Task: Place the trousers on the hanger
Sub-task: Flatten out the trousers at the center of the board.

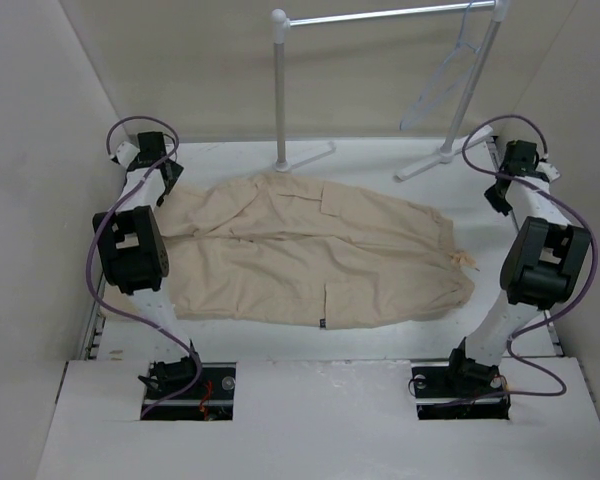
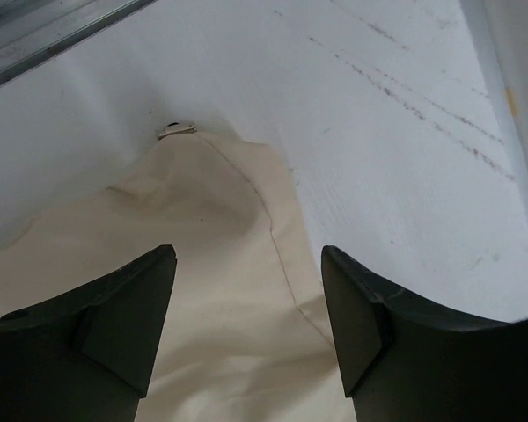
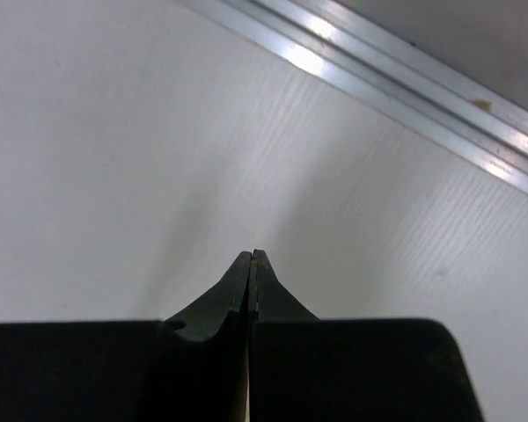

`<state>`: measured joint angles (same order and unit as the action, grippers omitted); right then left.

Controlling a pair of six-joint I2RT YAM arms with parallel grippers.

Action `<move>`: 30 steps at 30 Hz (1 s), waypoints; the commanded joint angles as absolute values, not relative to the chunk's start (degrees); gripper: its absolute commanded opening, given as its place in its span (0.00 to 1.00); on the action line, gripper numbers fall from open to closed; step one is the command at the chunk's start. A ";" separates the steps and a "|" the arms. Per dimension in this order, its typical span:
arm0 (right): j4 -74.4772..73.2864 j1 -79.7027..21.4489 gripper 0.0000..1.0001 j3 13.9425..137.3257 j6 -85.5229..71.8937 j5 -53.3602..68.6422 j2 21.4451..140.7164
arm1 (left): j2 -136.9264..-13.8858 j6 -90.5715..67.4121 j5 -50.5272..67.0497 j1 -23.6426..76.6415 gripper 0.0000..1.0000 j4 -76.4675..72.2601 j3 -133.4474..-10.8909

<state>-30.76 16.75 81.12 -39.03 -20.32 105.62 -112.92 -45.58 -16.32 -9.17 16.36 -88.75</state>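
Observation:
The beige trousers lie flat across the table, waist and drawstring to the right, leg ends to the left. The pale hanger hangs from the rack rail at the back right, away from both arms. My left gripper is open above the leg end at the far left. In the left wrist view the cloth lies between and below its spread fingers, and the gripper holds nothing. My right gripper is shut and empty over bare table to the right of the waist. Its wrist view shows the gripper with white table, the metal edge strip and the wall.
A white-poled garment rack with a metal rail stands at the back of the table, its feet on the tabletop. Beige walls close in left, right and rear. A metal edge strip runs along the table's side.

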 commanded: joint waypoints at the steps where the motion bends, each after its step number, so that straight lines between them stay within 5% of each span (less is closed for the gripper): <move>1: -29.18 18.06 0.04 86.65 -39.46 -20.94 107.49 | -115.04 -42.54 -15.65 -10.24 0.65 20.74 -93.07; 3: -28.92 18.15 0.17 87.01 -38.06 -16.37 107.67 | -115.92 -42.28 -15.12 -10.85 0.67 19.87 -93.69; 7: -26.99 13.33 0.57 78.51 -36.74 -14.42 104.07 | -120.13 -41.49 -12.40 -11.03 0.67 20.12 -96.76; 16: -24.61 9.71 0.63 71.81 -36.12 -6.33 104.85 | -125.33 -42.01 -13.44 -9.89 0.60 21.27 -100.90; 20: -24.70 9.71 0.58 74.43 -36.56 -5.98 108.80 | -124.90 -42.19 -14.76 -9.89 0.62 21.53 -100.29; 27: -26.28 10.76 0.10 76.73 -37.61 -2.46 112.15 | -120.86 -42.28 -15.29 -11.29 0.65 20.83 -98.00; 30: -25.67 12.96 0.03 75.85 -40.07 -5.70 108.12 | -117.35 -42.45 -15.73 -11.56 0.65 20.04 -96.42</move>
<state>-26.35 10.66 76.03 -37.98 -3.60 111.26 -125.38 -42.59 -13.93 -10.81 20.45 -97.60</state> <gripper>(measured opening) 0.054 0.647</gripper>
